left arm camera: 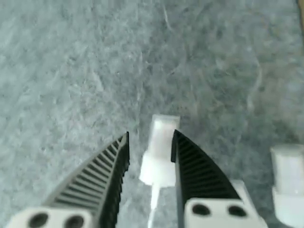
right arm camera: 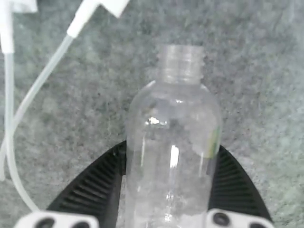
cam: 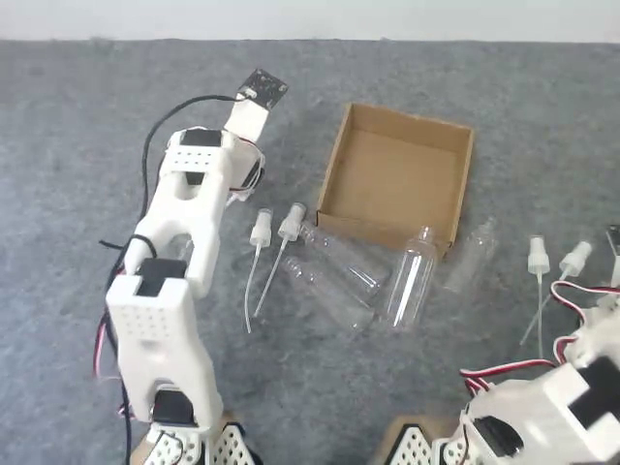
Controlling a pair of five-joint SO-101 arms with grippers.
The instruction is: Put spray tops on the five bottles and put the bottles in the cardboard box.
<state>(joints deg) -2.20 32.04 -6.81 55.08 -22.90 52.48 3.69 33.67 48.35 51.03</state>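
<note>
Left gripper (left arm camera: 150,136): fingers partway open, straddling the white head of a spray top (left arm camera: 159,159). One finger sits close against it, with a clear gap on the other side, so nothing is clamped yet. A second spray top (left arm camera: 288,183) lies just beside it.

High view: this pair lies on the grey mat (cam: 87,145) at about 9 o'clock from the loose bottles (cam: 412,273), with the cardboard box (cam: 332,170) at 12 o'clock from them.

Right gripper (right arm camera: 172,149): fingers closed against both sides of a clear bottle (right arm camera: 175,128). Its threaded neck is bare and points away from the wrist. Two more tops with their tubes (right arm camera: 42,76) lie near it on the mat.

Judgement: the step is picking up this top so it can be fitted to the held bottle.
- Centre the fingers first, so that closing doesn't shove the top sideways into its neighbour.
- Grip the collar rather than the nozzle. The plastic is light and will likely skid or twist.
- Lift straight up and let the thin tube trail free.
- Keep the bottle steady, and get the tube tip into the open neck before the collar comes down.

Risk: the tube may catch the rim and bend.
</note>
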